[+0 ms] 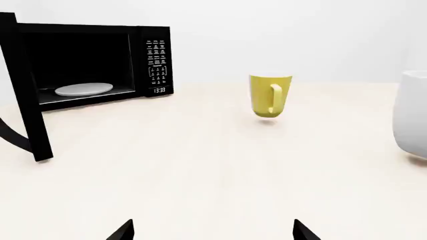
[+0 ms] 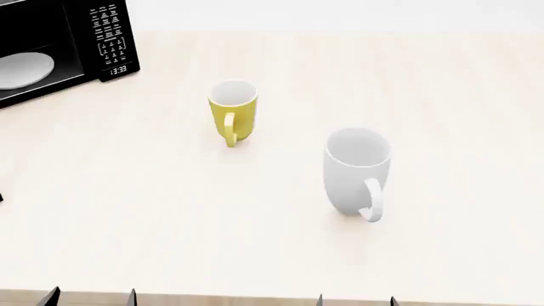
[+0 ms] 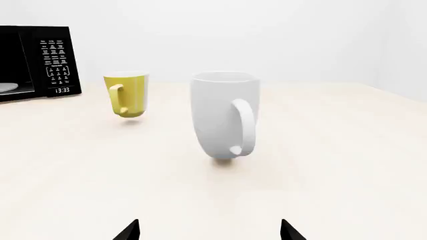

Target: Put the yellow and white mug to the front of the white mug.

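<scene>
On the table [image 2: 442,76], the yellow and white mug [image 2: 232,111] stood well beyond both grippers' spread, empty fingertips [image 1: 122,231], microwave clock [image 2: 117,69] reading 13:33.

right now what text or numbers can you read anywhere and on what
"13:33" on the clock display at the foot of the microwave control panel.
Keypad labels on that panel: too small to read.
The yellow and white mug and the white mug: no text.
</scene>
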